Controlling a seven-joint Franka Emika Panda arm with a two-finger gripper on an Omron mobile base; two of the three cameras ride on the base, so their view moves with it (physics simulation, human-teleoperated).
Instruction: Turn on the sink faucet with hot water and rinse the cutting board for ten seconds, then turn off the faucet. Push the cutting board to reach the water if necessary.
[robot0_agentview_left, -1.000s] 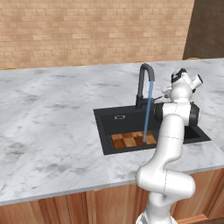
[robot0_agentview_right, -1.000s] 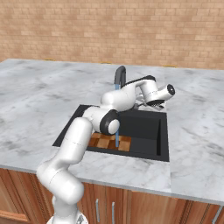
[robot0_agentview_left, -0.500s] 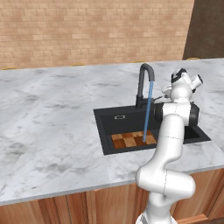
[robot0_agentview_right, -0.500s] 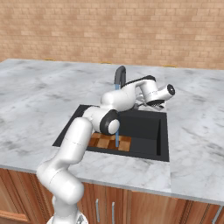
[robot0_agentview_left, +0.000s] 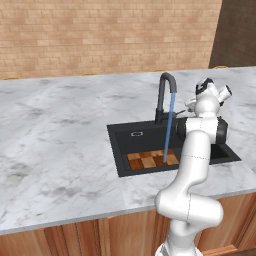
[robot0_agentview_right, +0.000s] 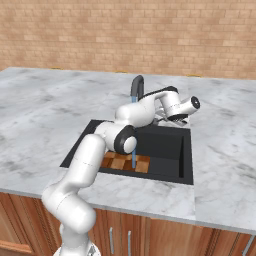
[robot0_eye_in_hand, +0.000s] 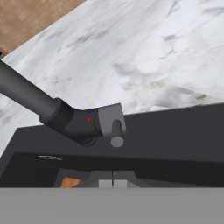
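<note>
A grey-veined white marble counter (robot0_agentview_left: 55, 150) runs the width of the room. Directly behind the counter stands a tan brick wall (robot0_agentview_left: 100, 35), with a darker brown panel (robot0_agentview_left: 237, 32) at its right end. Below the counter's front edge are reddish wooden cabinets (robot0_agentview_right: 150, 235) with slim metal handles (robot0_agentview_right: 129, 243).

- the cutting board (robot0_agentview_right: 125, 163): partly behind the arm in the right base view
- faucet spout: runs off the hand view's left edge
- gripper's opening: closed or almost closed
</note>
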